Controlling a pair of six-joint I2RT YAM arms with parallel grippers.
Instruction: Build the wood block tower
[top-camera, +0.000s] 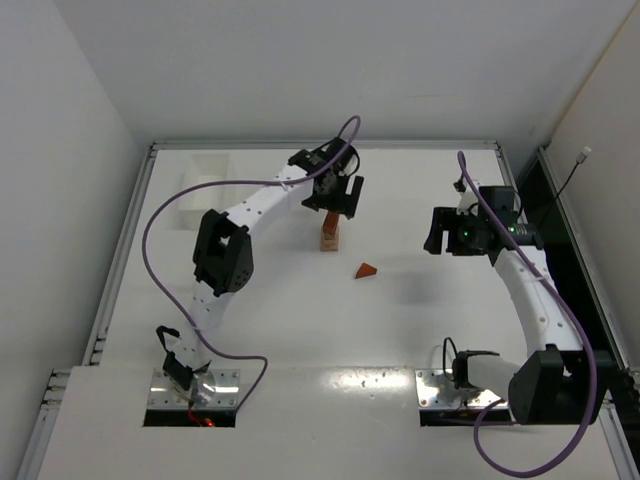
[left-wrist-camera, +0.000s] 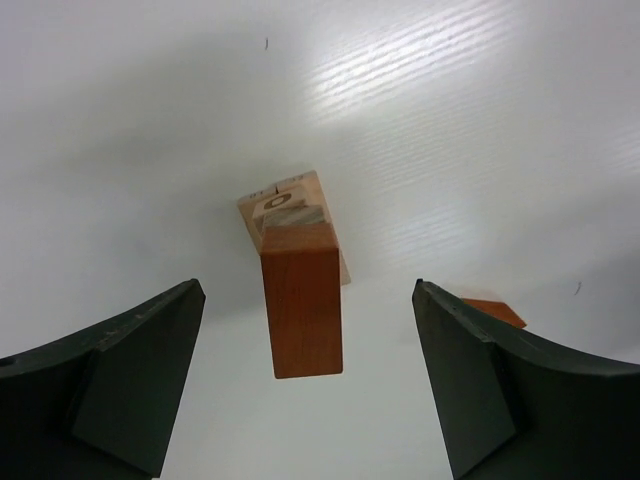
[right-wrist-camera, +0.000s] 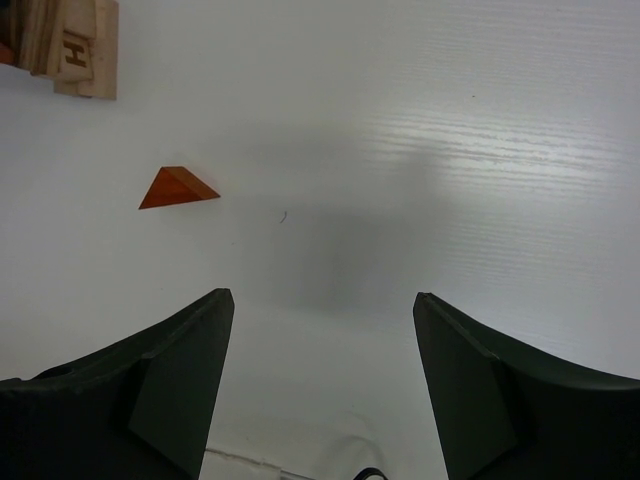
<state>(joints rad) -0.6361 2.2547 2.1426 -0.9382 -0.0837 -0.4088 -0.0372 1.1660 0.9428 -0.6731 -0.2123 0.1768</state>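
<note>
One piece to go, apparently. Hovering over tower (top-camera: 330, 236) mid-table w/ left gripper (top-camera: 338, 200) splayed, empty, clear of red-brown top block (left-wrist-camera: 302, 310). Right gripper (right-wrist-camera: 323, 330) likewise agape, idle. Next, prob.: fetching loose wedge (top-camera: 366, 270) nearby, capping gently, dead-centre.

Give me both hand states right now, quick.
Left hand: open, holding nothing, fingers either side of the tower top without touching it.
Right hand: open, holding nothing.
</note>
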